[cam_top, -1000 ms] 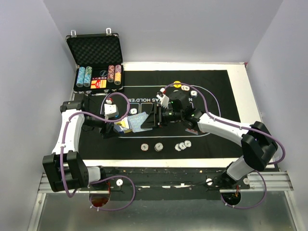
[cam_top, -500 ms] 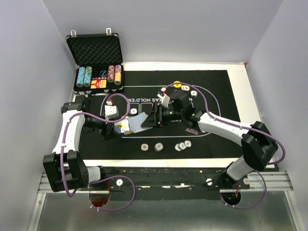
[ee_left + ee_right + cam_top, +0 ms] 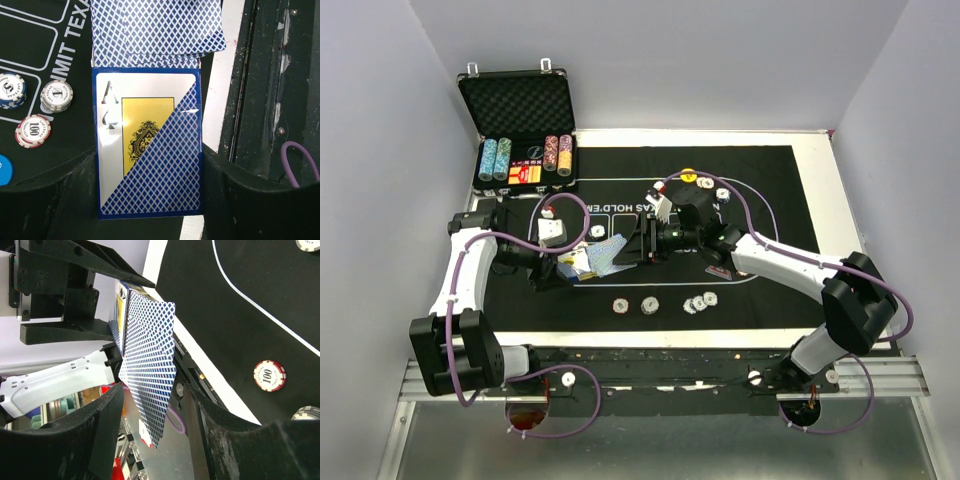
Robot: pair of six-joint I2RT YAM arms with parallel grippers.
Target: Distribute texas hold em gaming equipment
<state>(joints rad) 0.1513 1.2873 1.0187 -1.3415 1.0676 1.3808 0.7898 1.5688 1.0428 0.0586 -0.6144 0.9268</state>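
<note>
Top view: the left arm [image 3: 460, 275] rises from its base, bends at the elbow and reaches right. The right arm [image 3: 790, 265] stretches left from its base, so the two wrists face each other near the middle. Left gripper [image 3: 149, 165]: jaws clamped on the long sides of a card pack [image 3: 145, 125]. Right gripper [image 3: 152, 390]: jaws apart, one finger on each side of a blue-backed card [image 3: 147, 355]; whether they touch it cannot be made out.
</note>
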